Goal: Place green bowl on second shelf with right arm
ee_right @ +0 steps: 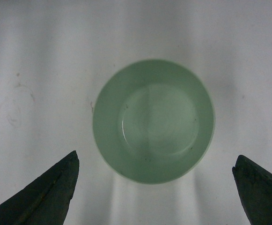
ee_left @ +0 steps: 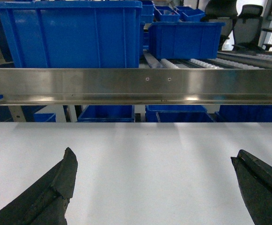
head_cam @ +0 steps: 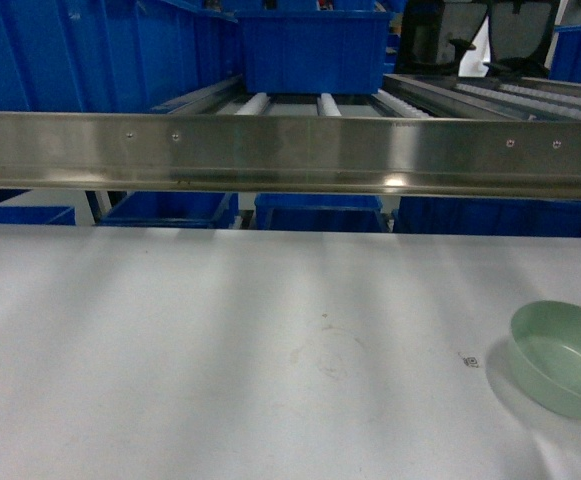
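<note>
Head view, left to right. White tabletop [head_cam: 220, 350] fills the lower half. A faint ring-shaped stain [head_cam: 330, 352] sits near its centre, and a small dark mark [head_cam: 472, 361] lies at roughly 9 o'clock of the green bowl [head_cam: 562, 358]. The bowl stands upright on the table at the right edge of the view, partly cut by the frame, nothing inside it. Neither arm shows in this view.

Above the table a stainless-steel rail [head_cam: 290, 152] runs the full width. Behind it: roller tracks [head_cam: 325, 104] with a blue crate [head_cam: 315, 50] sitting on them at 12 o'clock of the view. More blue crates [head_cam: 170, 208] sit on the tier under the rail.

Left wrist view: left gripper [ee_left: 154, 187] spread wide, fingers at the lower corners, nothing between them, over bare table. Facing the same rail; a large blue crate [ee_left: 70, 33] at upper left.

Right wrist view: right gripper [ee_right: 155, 187] likewise spread wide, looking straight down. The bowl is at 12 o'clock of the gap between the fingertips [ee_right: 63, 180], clear of both, not held.
</note>
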Motion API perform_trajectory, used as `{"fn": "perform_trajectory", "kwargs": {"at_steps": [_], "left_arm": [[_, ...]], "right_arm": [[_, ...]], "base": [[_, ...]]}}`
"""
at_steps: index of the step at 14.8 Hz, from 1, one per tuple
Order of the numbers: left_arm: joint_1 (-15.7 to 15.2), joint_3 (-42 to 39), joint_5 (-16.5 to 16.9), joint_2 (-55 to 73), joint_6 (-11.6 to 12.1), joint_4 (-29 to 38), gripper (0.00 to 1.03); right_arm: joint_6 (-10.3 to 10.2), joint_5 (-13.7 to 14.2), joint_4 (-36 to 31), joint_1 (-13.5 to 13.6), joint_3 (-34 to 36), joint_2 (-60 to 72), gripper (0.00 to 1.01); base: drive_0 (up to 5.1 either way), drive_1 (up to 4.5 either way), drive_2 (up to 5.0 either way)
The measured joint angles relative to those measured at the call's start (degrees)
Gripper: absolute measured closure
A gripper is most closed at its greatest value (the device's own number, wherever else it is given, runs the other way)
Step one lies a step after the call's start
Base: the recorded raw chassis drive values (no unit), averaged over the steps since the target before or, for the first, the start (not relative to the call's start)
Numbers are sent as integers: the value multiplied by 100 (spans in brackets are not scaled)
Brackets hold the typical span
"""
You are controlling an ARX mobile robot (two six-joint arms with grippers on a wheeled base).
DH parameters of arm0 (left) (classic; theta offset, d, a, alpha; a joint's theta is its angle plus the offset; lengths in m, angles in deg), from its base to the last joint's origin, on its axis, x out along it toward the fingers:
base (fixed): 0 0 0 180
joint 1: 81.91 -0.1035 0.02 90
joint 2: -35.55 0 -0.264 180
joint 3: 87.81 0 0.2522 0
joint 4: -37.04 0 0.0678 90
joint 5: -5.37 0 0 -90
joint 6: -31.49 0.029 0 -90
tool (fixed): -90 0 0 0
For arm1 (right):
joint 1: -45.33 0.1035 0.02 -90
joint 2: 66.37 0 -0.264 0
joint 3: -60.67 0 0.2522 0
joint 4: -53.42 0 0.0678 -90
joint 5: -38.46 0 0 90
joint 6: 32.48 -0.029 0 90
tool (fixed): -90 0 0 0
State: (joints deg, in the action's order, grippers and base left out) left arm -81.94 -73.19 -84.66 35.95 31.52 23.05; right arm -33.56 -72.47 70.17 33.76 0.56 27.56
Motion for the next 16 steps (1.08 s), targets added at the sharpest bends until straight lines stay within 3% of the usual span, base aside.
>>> {"fn": "perform_trajectory", "kwargs": {"at_steps": [1, 4, 6, 10, 14, 16], "left_arm": [[0, 0, 0, 0, 0, 0, 5], [0, 0, 0, 2, 0, 0, 5], [0, 0, -2, 2, 0, 0, 5], [0, 0, 0, 0, 0, 0, 5], [0, 0, -2, 0, 0, 0, 5], [0, 0, 0, 2, 0, 0, 5]], "right_arm": [[273, 50, -369, 0, 302, 417, 3], [260, 321, -415, -35, 293, 962, 3], [-83, 522, -293, -116, 98, 1231, 3], [-807, 573, 127, -116, -153, 1558, 3], [-1222, 776, -118, -98, -81, 1593, 3], [-1436, 940, -385, -251, 101, 1526, 3]], "base": [[0, 0, 0], [0, 0, 0], [0, 0, 0], [0, 0, 0], [0, 0, 0], [0, 0, 0]]}}
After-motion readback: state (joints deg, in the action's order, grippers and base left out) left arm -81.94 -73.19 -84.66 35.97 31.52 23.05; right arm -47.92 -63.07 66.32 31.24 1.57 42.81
